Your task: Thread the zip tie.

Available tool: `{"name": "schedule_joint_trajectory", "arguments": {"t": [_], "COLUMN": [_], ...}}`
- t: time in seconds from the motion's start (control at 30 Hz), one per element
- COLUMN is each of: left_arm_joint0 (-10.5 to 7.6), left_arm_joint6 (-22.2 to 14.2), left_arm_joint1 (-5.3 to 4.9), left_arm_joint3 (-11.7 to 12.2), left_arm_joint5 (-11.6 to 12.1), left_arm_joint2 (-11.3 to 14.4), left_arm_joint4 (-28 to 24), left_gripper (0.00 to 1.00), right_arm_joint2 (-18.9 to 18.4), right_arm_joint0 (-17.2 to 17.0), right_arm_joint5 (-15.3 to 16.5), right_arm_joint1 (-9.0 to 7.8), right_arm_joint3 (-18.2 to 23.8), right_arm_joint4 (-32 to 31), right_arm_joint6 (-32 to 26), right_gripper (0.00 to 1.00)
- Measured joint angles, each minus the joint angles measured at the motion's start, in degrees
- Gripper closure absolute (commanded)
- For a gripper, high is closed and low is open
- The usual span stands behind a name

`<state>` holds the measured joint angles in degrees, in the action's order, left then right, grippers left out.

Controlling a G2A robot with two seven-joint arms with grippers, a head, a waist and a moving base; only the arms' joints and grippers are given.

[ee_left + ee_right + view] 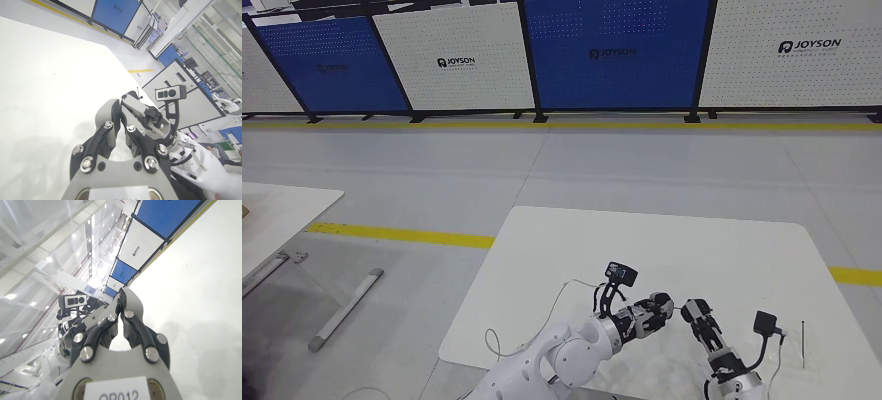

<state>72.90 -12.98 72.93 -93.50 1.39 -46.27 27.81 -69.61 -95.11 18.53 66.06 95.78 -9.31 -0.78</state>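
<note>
Along the far side of the hall runs a row of partition panels (617, 55), perforated board in black frames, by turns blue and white. They stand on a smooth, pale grey floor (542, 170) crossed by a yellow line (402, 235). Nearer, the white desk (662, 240) is a broad matt slab with rounded corners. A second white table (282, 215) stands off its left side, and a grey bar (347, 308) lies on the floor between the two. Over the near edge of the desk, somewhat right of its middle, the left gripper (662, 305) (119, 113) and the right gripper (697, 315) (120, 302) are held just beside one another. Each is built of flat grey metal plates, black link bars and bright round screw heads, with black ribbed pads (122, 298) lining the inner faces. The left gripper's jaws are closed, and the right gripper's jaws are closed the same way. Each wrist carries a small camera box (171, 93) on a curved black bracket. The zip tie (802, 340) (138, 91) is held between the tips of the two grippers, and a thin, straight black strip lies flat on the desk near its right edge. That strip sits toward the near right corner and roughly parallel to that edge, well apart from both grippers.
</note>
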Motion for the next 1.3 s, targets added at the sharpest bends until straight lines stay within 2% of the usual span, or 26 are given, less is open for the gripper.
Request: {"name": "schedule_joint_trajectory", "arguments": {"t": [0.2, 0.3, 0.5, 0.77, 0.87, 0.93, 0.97, 1.0, 1.13, 1.3], "left_arm_joint0": [0.0, 0.03, 0.18, 0.1, 0.0, -0.01, -0.02, -0.05, -0.11, 0.01], "left_arm_joint6": [-0.3, -0.7, -0.6, -1.1, -1.0, -0.9, -0.9, -1.0, -1.1, -0.5], "left_arm_joint1": [0.06, 0.07, 0.02, 0.04, 0.1, 0.14, 0.14, 0.15, 0.16, 0.18], "left_arm_joint3": [0.1, 0.0, -0.1, 0.0, 0.0, -0.1, -0.1, -0.1, -0.2, -0.5], "left_arm_joint5": [0.1, 1.1, 1.5, 0.9, 0.2, -0.1, -0.1, -0.2, -0.4, -0.9], "left_arm_joint2": [0.2, 0.2, -0.1, -0.2, -0.1, 0.0, 0.0, 0.0, 0.0, -0.1], "left_arm_joint4": [0.3, -0.6, -0.7, -0.7, -0.4, -0.2, -0.2, -0.1, 0.2, 0.6], "left_gripper": [1.0, 1.0, 1.0, 1.0, 0.93, 0.79, 0.65, 0.61, 0.68, 0.82], "right_arm_joint2": [-0.6, -0.7, -0.6, -0.9, -1.2, -1.3, -1.3, -1.3, -1.4, -1.5], "right_arm_joint0": [-0.4, -0.4, -0.2, -0.3, -0.5, -0.6, -0.7, -0.7, -0.7, -0.9], "right_arm_joint5": [0.4, 0.4, 0.1, -0.1, -0.5, -0.9, -0.9, -1.0, -1.1, -1.5], "right_arm_joint1": [0.1, 0.19, 0.39, 0.62, 0.7, 0.78, 0.82, 0.86, 0.99, 1.15], "right_arm_joint3": [0.3, 0.4, 0.2, 0.2, 0.3, 0.5, 0.5, 0.5, 0.5, 0.5], "right_arm_joint4": [0.3, 0.3, 0.2, 0.0, -0.6, -1.3, -1.4, -1.5, -1.7, -2.4], "right_arm_joint6": [-0.9, -1.2, -2.1, -2.0, -1.3, -0.7, -0.6, -0.6, -0.5, 0.0], "right_gripper": [1.0, 1.0, 1.0, 1.0, 1.0, 1.0, 1.0, 1.0, 1.0, 1.0]}}
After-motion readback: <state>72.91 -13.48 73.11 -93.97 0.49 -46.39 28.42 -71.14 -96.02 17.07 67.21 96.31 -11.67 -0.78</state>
